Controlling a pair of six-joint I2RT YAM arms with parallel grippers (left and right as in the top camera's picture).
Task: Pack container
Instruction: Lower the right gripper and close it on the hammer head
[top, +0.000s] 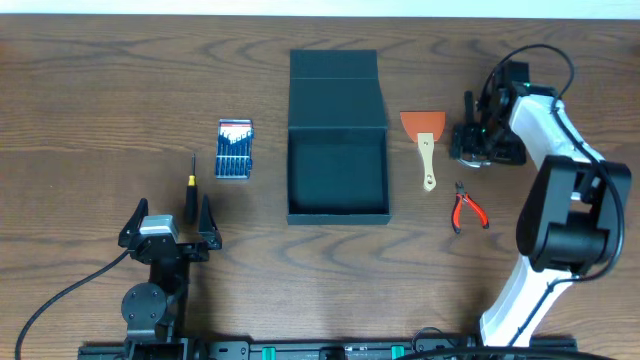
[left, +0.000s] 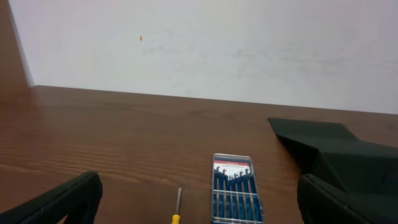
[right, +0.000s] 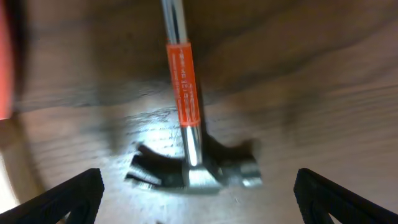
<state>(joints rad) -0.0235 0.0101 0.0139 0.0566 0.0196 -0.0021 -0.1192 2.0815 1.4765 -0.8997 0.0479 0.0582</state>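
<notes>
Two wide-open, empty tools: left tool (top: 172, 212) near the screwdriver (top: 191, 193), right tool (top: 487, 140) over the hammer (right: 184, 74), likely to grab it. The box (top: 337, 175) waits open in the middle of the worktop (top: 100, 100).

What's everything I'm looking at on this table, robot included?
container: one, dark teal-black, lid open, centre
screwdriver-set case: one, blue, left of container
screwdriver: one, black-and-yellow handle, front left
scraper: one, orange blade, right of container
pliers: one, red handles, front right
hammer: one, steel with orange band, far right
table: one, brown wood
left gripper: one, black, open, front left
right gripper: one, black, open, over hammer
</notes>
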